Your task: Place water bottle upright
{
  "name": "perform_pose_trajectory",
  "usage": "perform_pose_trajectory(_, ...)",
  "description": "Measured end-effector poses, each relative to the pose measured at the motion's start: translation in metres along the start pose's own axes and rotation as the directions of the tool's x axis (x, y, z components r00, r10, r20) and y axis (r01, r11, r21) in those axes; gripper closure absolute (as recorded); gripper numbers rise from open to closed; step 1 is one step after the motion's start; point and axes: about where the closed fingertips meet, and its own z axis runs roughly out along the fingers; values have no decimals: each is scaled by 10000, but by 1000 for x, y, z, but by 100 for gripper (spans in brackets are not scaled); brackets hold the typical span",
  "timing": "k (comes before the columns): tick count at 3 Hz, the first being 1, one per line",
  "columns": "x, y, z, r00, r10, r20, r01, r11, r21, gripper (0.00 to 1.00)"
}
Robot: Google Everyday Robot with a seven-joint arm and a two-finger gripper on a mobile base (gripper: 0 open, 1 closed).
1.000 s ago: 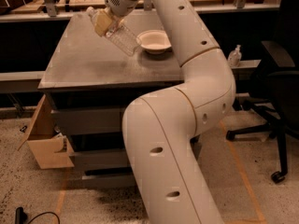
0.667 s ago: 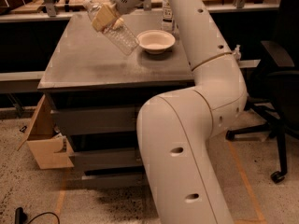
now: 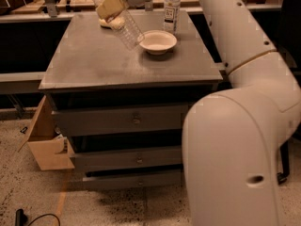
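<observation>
The water bottle is a small clear ribbed plastic bottle. It hangs tilted in the air over the back left part of the grey metal table, with its lower end pointing down to the right, toward the bowl. My gripper is at the top of the camera view, and its tan fingers are shut on the bottle's upper part. The bottle's cap sticks out above the fingers, and no label is visible.
A white bowl sits on the table just right of the bottle's lower end. A taller clear bottle with a dark-printed label stands upright behind the bowl. My large white arm fills the right side. A cardboard box stands at the lower left, beside the drawers.
My arm's elbow has swung to the right, uncovering the taller bottle. The gripper still holds the water bottle tilted over about the same spot.
</observation>
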Motion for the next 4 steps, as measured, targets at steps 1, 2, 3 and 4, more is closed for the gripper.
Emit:
perform_pose_trajectory(1,-2,10,-23,9918,-37,1281,-3,9995,310,100)
perform_pose_trajectory(2,24,13,5,9859,194,1663,-226,9996,173,100)
perform_pose_trajectory(3,43,20,29,9883,393,1472,-394,9992,-27,100)
perform_pose_trajectory(4,43,20,29,9883,392,1476,-392,9992,-26,100)
